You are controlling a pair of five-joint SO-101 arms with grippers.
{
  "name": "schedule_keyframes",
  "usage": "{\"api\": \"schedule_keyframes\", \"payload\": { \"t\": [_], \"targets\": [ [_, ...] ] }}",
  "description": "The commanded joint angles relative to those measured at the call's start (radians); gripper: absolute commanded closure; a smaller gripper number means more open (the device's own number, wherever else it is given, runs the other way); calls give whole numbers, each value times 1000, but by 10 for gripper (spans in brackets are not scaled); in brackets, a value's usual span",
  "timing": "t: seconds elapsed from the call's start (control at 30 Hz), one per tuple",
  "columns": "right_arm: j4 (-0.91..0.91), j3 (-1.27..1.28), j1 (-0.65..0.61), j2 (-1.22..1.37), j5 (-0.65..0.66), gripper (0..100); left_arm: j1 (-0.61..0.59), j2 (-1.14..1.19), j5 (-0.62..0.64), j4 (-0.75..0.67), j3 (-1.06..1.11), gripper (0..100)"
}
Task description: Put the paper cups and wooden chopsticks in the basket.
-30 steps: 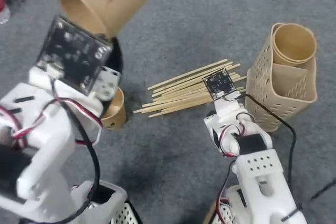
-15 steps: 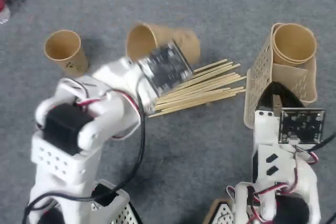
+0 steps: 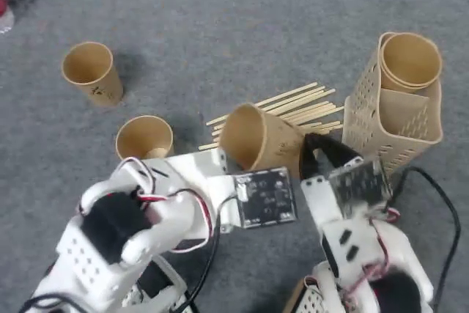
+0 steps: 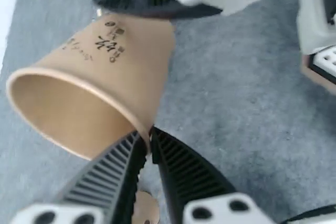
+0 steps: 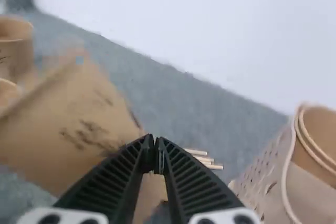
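Cup (image 3: 258, 141) on its side — mouth leftward, base rightward — rim pinched in left pincer (image 4: 148, 136) (right pincer (image 5: 155, 148) closed, empty).

Two white arms with black grippers
The left arm (image 3: 110, 247) and right arm (image 3: 366, 251): perforated white shells, circuit boards (image 3: 266, 197), red, black and white wires (image 3: 209, 245); left gripper (image 4: 149, 136) and right gripper (image 5: 155, 146) ribbed black

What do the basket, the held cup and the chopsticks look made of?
Basket: likely plastic, beige and matte; its walls carry regular moulded holes. Held cup: brown kraft paper, matte, thin rolled rim. Chopsticks: pale bare wood, seemingly unvarnished, thin straight sticks.
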Motion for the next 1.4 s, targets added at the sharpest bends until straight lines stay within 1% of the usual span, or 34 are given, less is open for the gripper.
{"api": "schedule_keyframes", "payload": {
  "t": [0.0,0.13,0.3,0.57,0.63,0.73,0.83,0.93,1.03,1.1,1.2,1.27,1.37],
  "targets": [
    [19,-5,-28,-70,49,991,21,77,-6,0,-35,989],
    [15,41,-31,-96,55,991,21,94,-2,-5,-94,989],
    [-18,164,-33,-97,57,991,21,94,40,-5,-170,989],
    [-22,164,-33,-104,58,991,21,97,48,-5,-182,989],
    [-16,132,-33,-102,91,991,25,98,68,-6,-180,989],
    [2,29,-27,-96,155,991,26,98,74,-18,-151,989],
    [31,-57,-33,-94,173,991,26,94,75,-55,-82,989],
    [39,-71,-19,-94,180,990,26,94,72,-109,-2,989],
    [71,-68,41,-96,195,989,25,94,68,-164,27,989],
    [84,-64,82,-105,173,989,20,98,34,-160,-38,989],
    [79,-32,156,-114,132,991,-8,118,8,-112,-213,989],
    [77,6,188,-128,95,991,-49,172,6,-74,-344,989],
    [77,60,199,-131,55,991,-91,299,-5,2,-507,989]
  ]
}}
